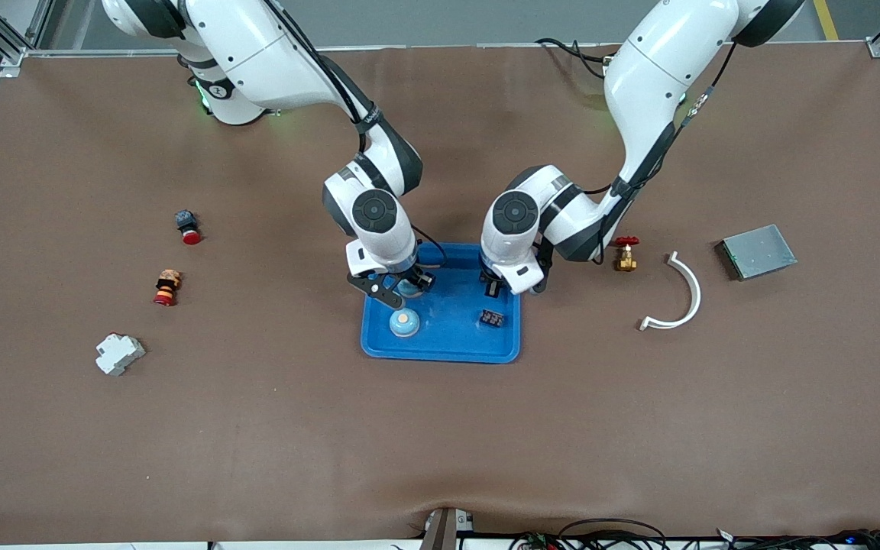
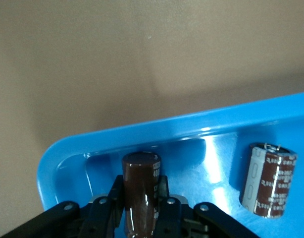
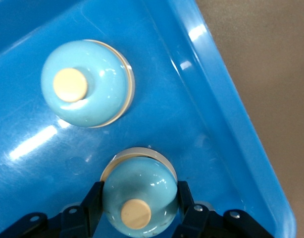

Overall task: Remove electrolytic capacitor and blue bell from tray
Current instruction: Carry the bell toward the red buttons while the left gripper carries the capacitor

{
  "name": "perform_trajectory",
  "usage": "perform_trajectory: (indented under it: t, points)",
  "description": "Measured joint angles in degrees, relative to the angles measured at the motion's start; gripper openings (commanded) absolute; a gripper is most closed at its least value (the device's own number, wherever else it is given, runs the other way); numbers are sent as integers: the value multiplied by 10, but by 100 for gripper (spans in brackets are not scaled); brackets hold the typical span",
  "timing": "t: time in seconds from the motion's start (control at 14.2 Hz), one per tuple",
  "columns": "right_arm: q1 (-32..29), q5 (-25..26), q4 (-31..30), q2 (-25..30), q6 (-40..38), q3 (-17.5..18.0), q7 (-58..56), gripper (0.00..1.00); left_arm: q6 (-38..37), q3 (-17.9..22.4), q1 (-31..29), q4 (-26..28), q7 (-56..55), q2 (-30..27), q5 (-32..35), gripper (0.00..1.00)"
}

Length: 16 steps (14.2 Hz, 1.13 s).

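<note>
A blue tray [image 1: 440,347] lies mid-table. My right gripper [image 1: 402,289] is over the tray's end toward the right arm, shut on a light blue bell [image 3: 139,196] with a cream button. A second bell like it [image 1: 404,322] stands in the tray, also in the right wrist view [image 3: 87,83]. My left gripper [image 1: 495,289] is over the tray's other end, shut on a brown capacitor [image 2: 141,198] held between its fingers. A second capacitor [image 1: 493,318] lies in the tray, also in the left wrist view [image 2: 269,181].
A brass valve with a red handle [image 1: 626,253], a white curved strip [image 1: 681,294] and a grey flat box [image 1: 757,250] lie toward the left arm's end. Two red-tipped buttons [image 1: 188,226] [image 1: 167,287] and a white block [image 1: 119,354] lie toward the right arm's end.
</note>
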<state>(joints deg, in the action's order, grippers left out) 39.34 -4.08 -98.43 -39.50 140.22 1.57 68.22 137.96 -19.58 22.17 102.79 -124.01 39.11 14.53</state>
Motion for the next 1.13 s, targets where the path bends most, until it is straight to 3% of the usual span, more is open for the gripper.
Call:
perform_trajectory:
  t: [0.35,0.63,0.92,1.13]
  points:
    - [0,1,19,0,-19,0,0,0,-45,4,-1,-64,3,-6,5,0]
    - [0,2,81,12,-137,-2,-10,0,-155,6,-40,-112,64,-51,17,0]
    - [-37,3,69,82,-213,-11,-123,0,-244,7,-124,-110,196,-76,18,0]
    - [-97,3,-7,165,-225,-13,-249,0,-261,6,-193,-84,279,-78,18,0]
